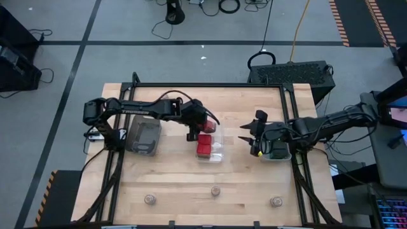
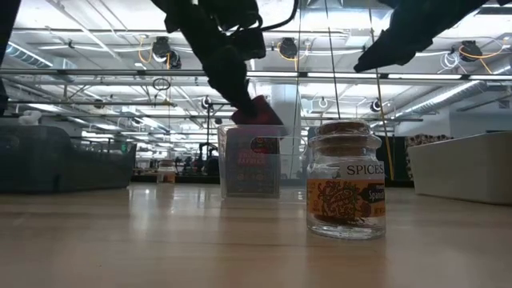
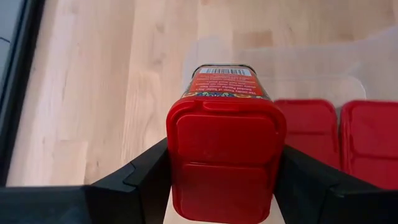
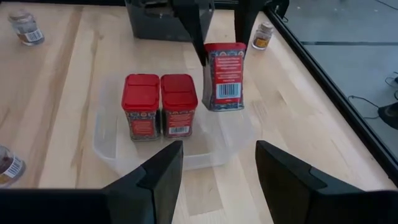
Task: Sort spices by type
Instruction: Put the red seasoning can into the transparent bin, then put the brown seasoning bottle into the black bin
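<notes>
Left gripper (image 3: pixel 224 180) clenched on a red box (image 3: pixel 225 149), above the clear tray (image 4: pixel 109 146) beside two red boxes (image 4: pixel 160 106). Right gripper (image 4: pixel 217 168) released, fingers apart, near tray.

Robotics lab: taped floor (image 1: pixel 76 57), loose cables (image 1: pixel 219 6), ceiling pipework (image 2: pixel 96 76)

2 red boxes (image 4: pixel 160 104) fill the clear tray's (image 4: pixel 112 152) end; the rest lies open.

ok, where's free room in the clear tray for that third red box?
Two red boxes fill one end of the clear tray. The rest of its floor, under the held box in the left gripper, is bare. The open right gripper waits beside the tray.
</notes>
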`<state>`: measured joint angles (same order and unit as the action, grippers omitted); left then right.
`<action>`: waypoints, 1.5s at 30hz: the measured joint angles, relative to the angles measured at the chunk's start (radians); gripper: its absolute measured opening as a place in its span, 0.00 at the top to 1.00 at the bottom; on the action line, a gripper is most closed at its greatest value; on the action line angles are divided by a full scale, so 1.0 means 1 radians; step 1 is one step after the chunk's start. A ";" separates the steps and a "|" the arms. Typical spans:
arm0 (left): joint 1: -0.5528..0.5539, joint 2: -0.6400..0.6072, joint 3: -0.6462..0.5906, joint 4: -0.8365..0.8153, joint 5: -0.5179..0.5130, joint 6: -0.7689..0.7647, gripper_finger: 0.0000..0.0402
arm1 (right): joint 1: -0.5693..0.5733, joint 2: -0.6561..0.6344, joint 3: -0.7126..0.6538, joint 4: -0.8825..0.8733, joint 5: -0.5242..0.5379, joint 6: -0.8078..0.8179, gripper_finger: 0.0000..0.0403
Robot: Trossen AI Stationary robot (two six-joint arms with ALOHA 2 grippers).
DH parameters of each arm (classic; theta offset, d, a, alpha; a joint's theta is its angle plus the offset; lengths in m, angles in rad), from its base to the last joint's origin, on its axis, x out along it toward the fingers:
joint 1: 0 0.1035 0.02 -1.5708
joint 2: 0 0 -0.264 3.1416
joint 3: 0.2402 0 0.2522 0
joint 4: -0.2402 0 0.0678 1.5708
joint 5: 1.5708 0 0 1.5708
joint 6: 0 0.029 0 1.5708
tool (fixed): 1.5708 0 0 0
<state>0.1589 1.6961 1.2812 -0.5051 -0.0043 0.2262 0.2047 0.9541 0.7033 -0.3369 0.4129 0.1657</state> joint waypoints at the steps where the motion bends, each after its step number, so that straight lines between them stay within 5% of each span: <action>1: 0.000 0.000 0.000 -0.008 0.000 0.001 0.43 | 0.000 0.004 0.000 0.003 0.000 -0.002 0.54; 24: -0.001 0.083 0.000 -0.038 0.026 0.017 0.43 | 0.000 0.033 0.000 0.035 0.000 -0.032 0.54; 45: -0.001 0.084 0.000 -0.025 0.022 0.016 0.32 | 0.000 0.033 0.000 0.032 0.000 -0.032 0.54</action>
<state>0.1577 1.7802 1.2812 -0.5303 0.0177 0.2420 0.2047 0.9874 0.7036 -0.3046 0.4133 0.1341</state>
